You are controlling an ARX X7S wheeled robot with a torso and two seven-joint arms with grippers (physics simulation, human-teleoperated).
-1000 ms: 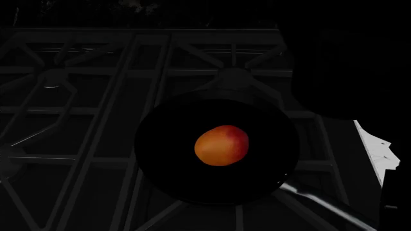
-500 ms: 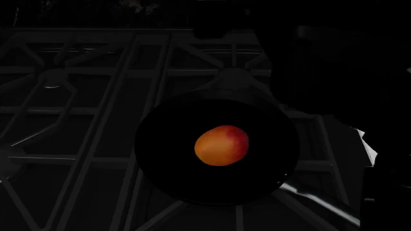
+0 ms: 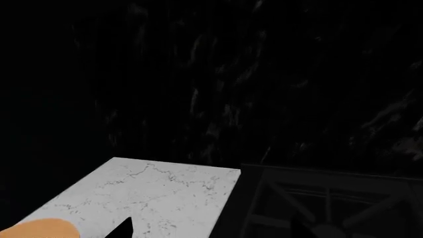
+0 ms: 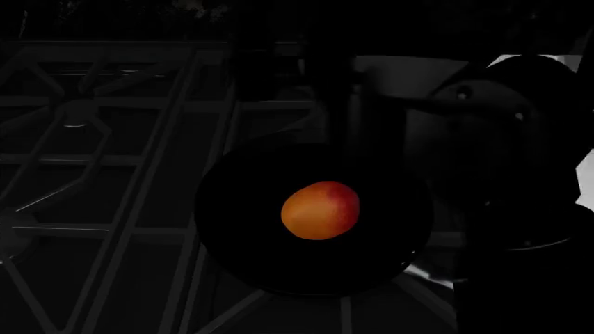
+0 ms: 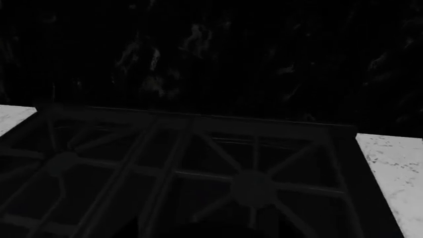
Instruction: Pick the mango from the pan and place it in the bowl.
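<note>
The mango (image 4: 320,210), orange with a red blush, lies in the middle of the round black pan (image 4: 241,229) on the stove. The pan's silver handle (image 4: 429,270) points to the near right. My right arm (image 4: 501,139) reaches in from the right, above and behind the pan. Its gripper (image 4: 307,83) is a dark shape past the pan's far rim, and I cannot make out how its jaws stand. The bowl shows only as an orange edge (image 3: 39,229) in the left wrist view, on a white counter. The left gripper shows there only as a dark tip (image 3: 123,229).
Dark stove grates (image 4: 111,139) fill the left and far side of the head view and also show in the right wrist view (image 5: 198,163). White marble counter (image 3: 152,198) lies beside the stove, and more of it (image 5: 396,168) shows in the right wrist view. A dark wall stands behind.
My right arm has swung in from the right, over the stove behind the pan, and now covers the white counter strip. The mango and pan have not moved.
</note>
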